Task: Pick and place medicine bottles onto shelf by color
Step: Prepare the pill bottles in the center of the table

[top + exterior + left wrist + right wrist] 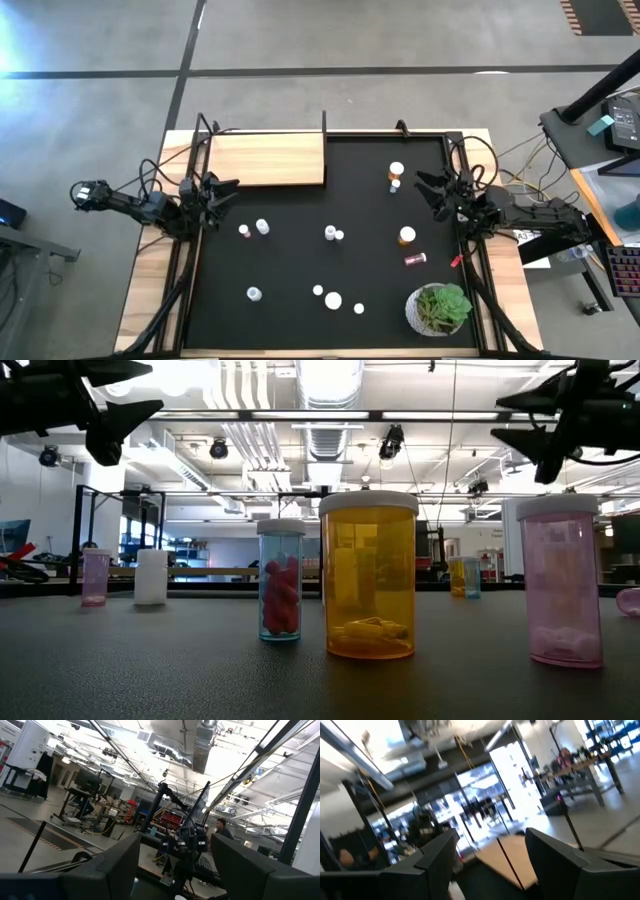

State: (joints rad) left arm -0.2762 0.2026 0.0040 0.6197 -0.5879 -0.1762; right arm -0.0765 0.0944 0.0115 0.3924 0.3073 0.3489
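Several small medicine bottles stand scattered on the black mat [300, 260]: two orange ones [397, 171] [407, 236], a dark red one lying on its side [415, 259], and white-capped ones [262, 227] [333, 299]. In the low view an orange bottle [368, 575] stands nearest. The light-wood shelf [266, 158] lies at the far left of the mat. My left gripper [228, 193] is open above the mat's left edge, touching nothing. My right gripper [428, 189] is open above the mat's right edge, touching nothing.
A green plant in a white pot [440, 308] stands at the mat's near right corner. A small red item [456, 260] lies by the right edge. Black metal posts [324, 122] rise at the shelf's corners. A person [220, 826] shows in the room beyond.
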